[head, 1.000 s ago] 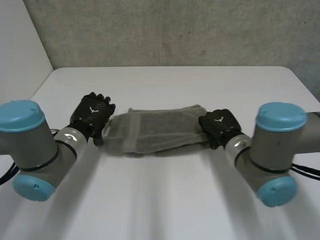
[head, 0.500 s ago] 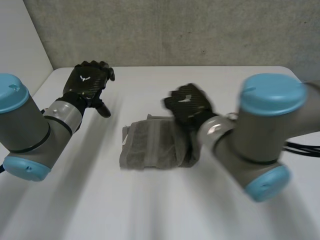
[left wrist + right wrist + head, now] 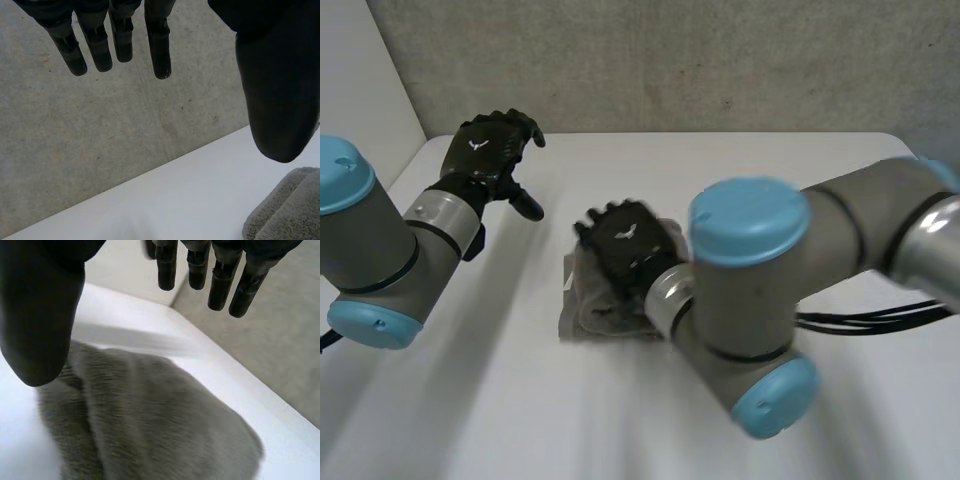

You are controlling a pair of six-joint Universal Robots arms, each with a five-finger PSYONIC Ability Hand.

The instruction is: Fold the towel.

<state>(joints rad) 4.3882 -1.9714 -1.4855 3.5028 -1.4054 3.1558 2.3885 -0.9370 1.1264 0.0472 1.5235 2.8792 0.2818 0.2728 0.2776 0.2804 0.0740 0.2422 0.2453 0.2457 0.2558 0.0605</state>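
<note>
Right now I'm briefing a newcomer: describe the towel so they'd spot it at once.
Near the white table's middle, beneath the right hand, lies a folded grey towel. It is soft and fuzzy, unlike the hard black hand above it.

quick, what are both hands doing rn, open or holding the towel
Left hand: open, holding nothing, away from the towel.
Right hand: open, over the towel, gripping nothing.

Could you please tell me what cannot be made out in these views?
- Head view: the right hand and right arm cover much of the towel, so its right side and folds are hidden.
- Left wrist view: the towel runs off the view's edge near the thumb of the left hand.
</note>
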